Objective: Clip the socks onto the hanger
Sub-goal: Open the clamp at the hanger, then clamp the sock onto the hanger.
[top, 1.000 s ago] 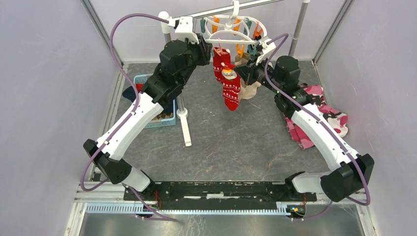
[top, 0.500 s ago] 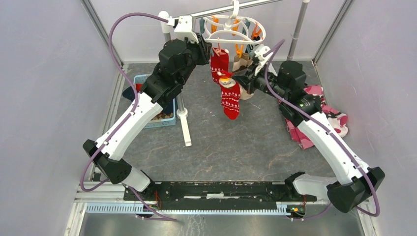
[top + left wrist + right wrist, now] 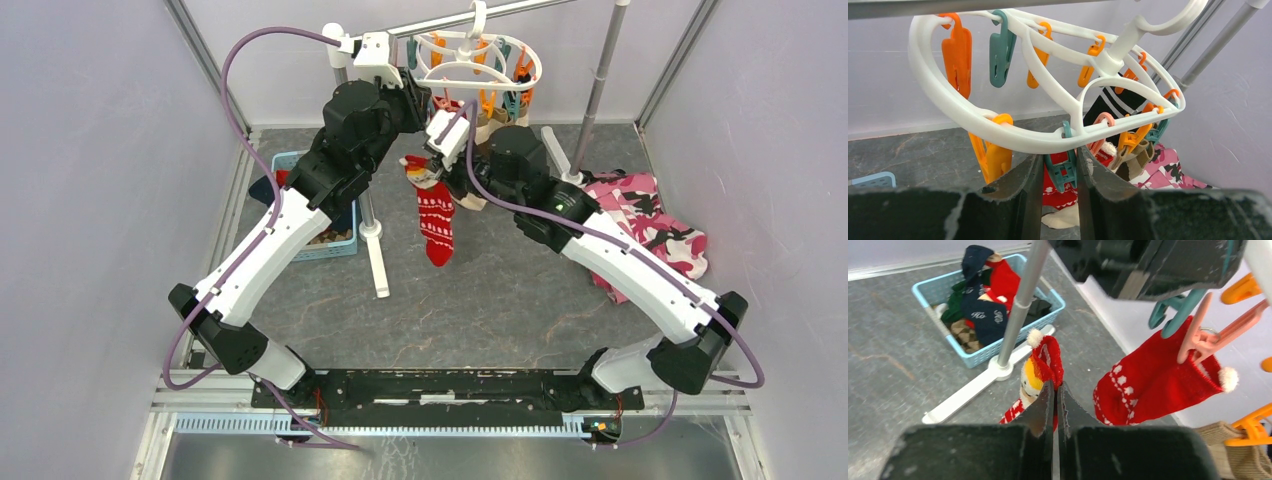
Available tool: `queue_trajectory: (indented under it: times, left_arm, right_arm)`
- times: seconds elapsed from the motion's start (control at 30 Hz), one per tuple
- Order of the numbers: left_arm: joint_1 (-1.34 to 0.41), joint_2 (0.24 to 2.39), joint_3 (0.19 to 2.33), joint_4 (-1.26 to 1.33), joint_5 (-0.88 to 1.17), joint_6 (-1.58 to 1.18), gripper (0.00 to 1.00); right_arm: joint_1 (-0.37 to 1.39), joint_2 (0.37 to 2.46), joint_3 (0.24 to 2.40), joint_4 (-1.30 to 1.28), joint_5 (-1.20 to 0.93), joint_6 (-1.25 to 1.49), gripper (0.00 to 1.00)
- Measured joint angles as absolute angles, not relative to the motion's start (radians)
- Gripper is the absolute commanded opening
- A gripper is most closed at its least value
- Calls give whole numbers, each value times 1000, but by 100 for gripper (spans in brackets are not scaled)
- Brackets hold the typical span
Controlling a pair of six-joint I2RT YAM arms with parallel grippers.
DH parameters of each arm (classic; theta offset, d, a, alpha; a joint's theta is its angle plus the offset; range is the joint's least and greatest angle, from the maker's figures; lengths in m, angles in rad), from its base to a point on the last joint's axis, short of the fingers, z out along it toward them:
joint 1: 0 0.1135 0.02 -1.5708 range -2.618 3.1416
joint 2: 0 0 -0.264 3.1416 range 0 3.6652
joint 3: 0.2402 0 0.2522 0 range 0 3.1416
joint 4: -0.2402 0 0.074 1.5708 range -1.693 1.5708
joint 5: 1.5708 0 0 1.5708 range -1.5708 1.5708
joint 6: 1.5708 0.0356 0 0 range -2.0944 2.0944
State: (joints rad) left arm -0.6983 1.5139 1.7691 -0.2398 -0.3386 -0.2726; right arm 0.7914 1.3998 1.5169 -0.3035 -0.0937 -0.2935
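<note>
Top view: the right gripper [image 3: 430,168] is clenched on the cuff of a Santa sock [image 3: 437,215], which dangles just below and left of the hanger [image 3: 480,38].

Left wrist cam: the left gripper [image 3: 1059,162] is pinched on a teal clothespin [image 3: 1060,172] at the ring's near edge, probably squeezing it open.

Right wrist cam: the cuff sits tight between the fingers, with another clipped red sock [image 3: 1148,385] to the right and more socks in the blue basket [image 3: 960,347].

So we're mid-clip. Next I'd lift the cuff into that teal pin, then let go.

Beneath the hanger [image 3: 948,107] — left end effector [image 3: 1059,159] pinches a teal clothespin [image 3: 1061,174].
</note>
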Motion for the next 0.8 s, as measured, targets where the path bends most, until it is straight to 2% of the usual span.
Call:
queue_trajectory:
  times: [0.33,0.6,0.8]
  left_arm:
    - [-698,1514,1769,-248,-338,-276,4]
    - [-698,1513,1769,-248,-334,-280,3]
    - [-698,1512,1768,-248,-331,-291,3]
  right_arm:
    - [789,1462,1535,-215,81,-258,0]
    - [673,1469,1535,-171,45,-128,0]
    - [676,1473,1535,-130,21,-89,0]
